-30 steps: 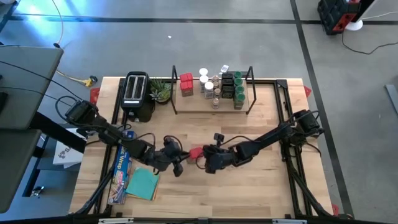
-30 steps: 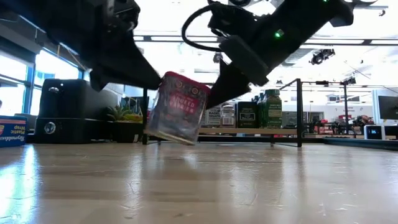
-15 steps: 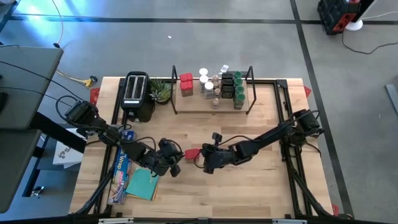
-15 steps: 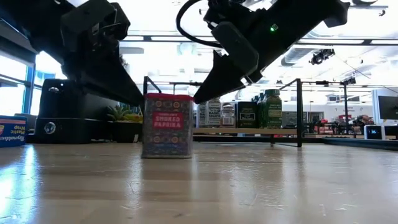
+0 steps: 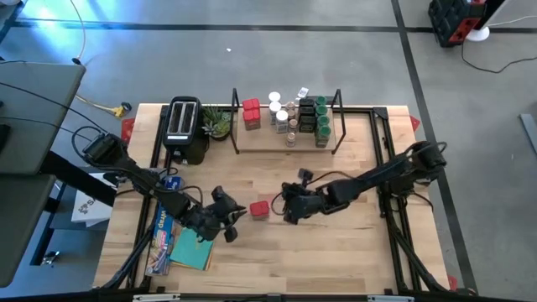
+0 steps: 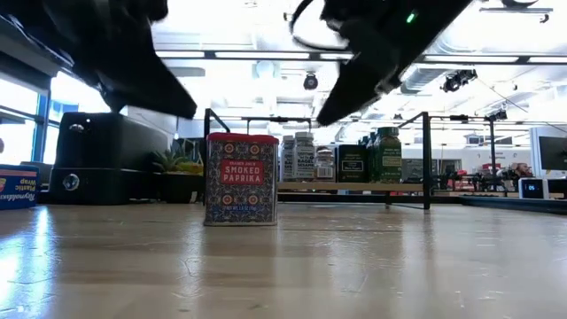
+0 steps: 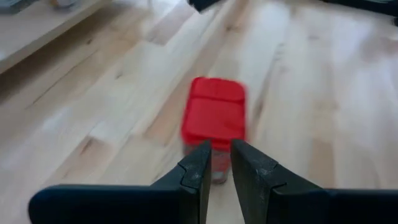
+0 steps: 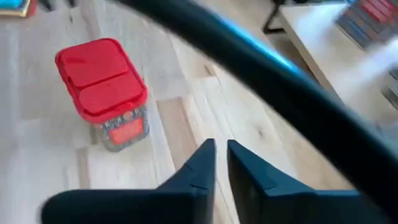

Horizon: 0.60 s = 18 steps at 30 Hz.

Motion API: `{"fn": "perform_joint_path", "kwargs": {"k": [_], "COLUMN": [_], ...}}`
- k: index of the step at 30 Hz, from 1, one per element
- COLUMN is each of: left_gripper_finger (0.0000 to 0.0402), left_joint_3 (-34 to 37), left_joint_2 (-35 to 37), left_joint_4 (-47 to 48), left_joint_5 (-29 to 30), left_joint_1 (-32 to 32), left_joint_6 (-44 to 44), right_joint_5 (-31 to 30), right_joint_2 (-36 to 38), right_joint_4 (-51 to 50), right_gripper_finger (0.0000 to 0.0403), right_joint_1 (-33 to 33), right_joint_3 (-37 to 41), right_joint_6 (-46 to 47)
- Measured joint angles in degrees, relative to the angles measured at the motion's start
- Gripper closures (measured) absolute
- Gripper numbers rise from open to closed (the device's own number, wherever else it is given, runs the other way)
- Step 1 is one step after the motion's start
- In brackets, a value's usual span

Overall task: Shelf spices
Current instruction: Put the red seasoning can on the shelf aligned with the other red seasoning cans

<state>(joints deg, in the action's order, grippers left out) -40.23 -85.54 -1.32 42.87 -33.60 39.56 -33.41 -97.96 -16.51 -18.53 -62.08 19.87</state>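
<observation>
Pale wooden tabletop (image 5: 352, 252) fills the overhead view, with grey concrete floor around it. At its far edge stands the shelf (image 5: 287, 141), a low rack of light board and thin black wire, already carrying most of the spices (image 5: 302, 115): green-lidded, white-lidded and dark jars packed toward its right end, a red tin at its left. Beside it are a black toaster (image 5: 184, 127) and a small plant (image 5: 216, 122); a blue foil box (image 5: 162, 226) and teal cloth (image 5: 190, 248) lie at the left edge, out of the way. Both dark arms reach into the middle of the table, where one smoked paprika tin (image 6: 241, 178) stands upright and alone, well short of the rack. The left gripper (image 5: 230, 223) sits just to its left, fingers nearly together and holding nothing. The right gripper (image 5: 287, 205) hangs just to its right, fingers also close together, empty (neither touches the tin). Judging by this, the tin is standing free for a fresh grasp.
</observation>
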Motion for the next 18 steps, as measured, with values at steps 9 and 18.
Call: {"fn": "perform_joint_path", "kwargs": {"k": [9,18], "left_gripper_finger": [0.0241,0.0113], "left_joint_3": [0.0,-4.7], "left_joint_2": [0.0,-0.5], "left_joint_4": [-6.7,-4.3], "left_joint_5": [-8.9,-14.2], "left_joint_1": [4.5,9.8], "left_joint_6": [-9.1,-21.5], "right_joint_5": [1.1,-0.5], "right_joint_2": [13.5,18.7], "right_joint_4": [-26.3,-33.8], "right_gripper_finger": [0.0296,0.0285], "right_joint_1": [-1.1,-9.1], "right_joint_3": [0.0,0.1], "right_joint_6": [19.4,26.6]}}
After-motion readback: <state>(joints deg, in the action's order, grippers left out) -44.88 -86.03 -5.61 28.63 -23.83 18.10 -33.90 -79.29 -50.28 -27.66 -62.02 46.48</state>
